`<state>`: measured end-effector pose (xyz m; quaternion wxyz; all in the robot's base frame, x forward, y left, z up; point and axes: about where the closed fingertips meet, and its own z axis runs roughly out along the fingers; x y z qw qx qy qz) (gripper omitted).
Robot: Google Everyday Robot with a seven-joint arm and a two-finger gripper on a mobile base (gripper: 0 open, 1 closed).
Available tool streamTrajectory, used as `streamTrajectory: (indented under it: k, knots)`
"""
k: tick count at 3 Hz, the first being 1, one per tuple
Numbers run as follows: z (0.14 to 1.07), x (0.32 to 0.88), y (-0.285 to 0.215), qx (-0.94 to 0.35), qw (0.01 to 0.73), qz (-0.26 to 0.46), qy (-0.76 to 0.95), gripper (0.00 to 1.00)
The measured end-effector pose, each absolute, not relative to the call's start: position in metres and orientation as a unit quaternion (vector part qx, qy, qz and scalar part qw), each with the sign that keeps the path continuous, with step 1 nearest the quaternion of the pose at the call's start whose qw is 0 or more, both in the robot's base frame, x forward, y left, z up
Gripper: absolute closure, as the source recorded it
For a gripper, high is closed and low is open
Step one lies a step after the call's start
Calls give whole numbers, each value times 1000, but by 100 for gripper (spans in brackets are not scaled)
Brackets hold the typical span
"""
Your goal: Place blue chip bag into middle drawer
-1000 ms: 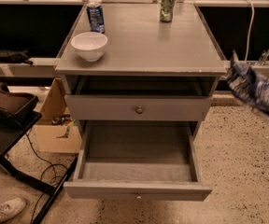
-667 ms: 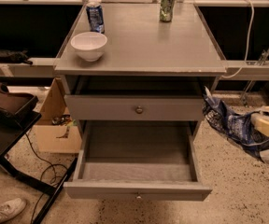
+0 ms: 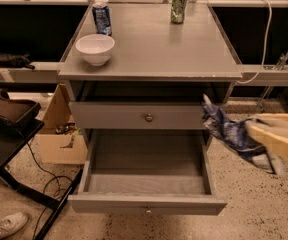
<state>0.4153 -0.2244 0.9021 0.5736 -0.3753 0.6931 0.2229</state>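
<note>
Clamping shut on a crinkled dark-blue foil chip bag [image 3: 227,132], the pale gripper [image 3: 273,138] hangs right of the pulled-out grey middle drawer [image 3: 146,203]

My gripper [image 3: 258,136]: right of the cabinet, clamped on the blue chip bag [image 3: 226,129], which hangs in the air beside the drawer fronts. Middle drawer [image 3: 146,161]: pulled open. Upper drawer [image 3: 109,116]: closed. Tabletop [image 3: 164,51]: white bowl [image 3: 95,48], blue-and-white can [image 3: 102,18], green can [image 3: 179,6].

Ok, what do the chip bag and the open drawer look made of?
The blue chip bag: thin glossy foil or plastic film, judging by its crinkles; it hangs from the gripper, right of the cabinet. The middle drawer: matte grey, flat panels, perhaps painted metal or laminate.
</note>
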Motion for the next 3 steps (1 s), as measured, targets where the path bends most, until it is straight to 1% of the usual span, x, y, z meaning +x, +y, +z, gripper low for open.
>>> streamTrajectory:
  k: [1, 2, 3]
  knots:
    - [817, 495, -165, -388, 569, 246, 683, 100]
    - [770, 543, -128, -403, 559, 259, 677, 100]
    - [703, 556, -112, -420, 525, 269, 690, 100]
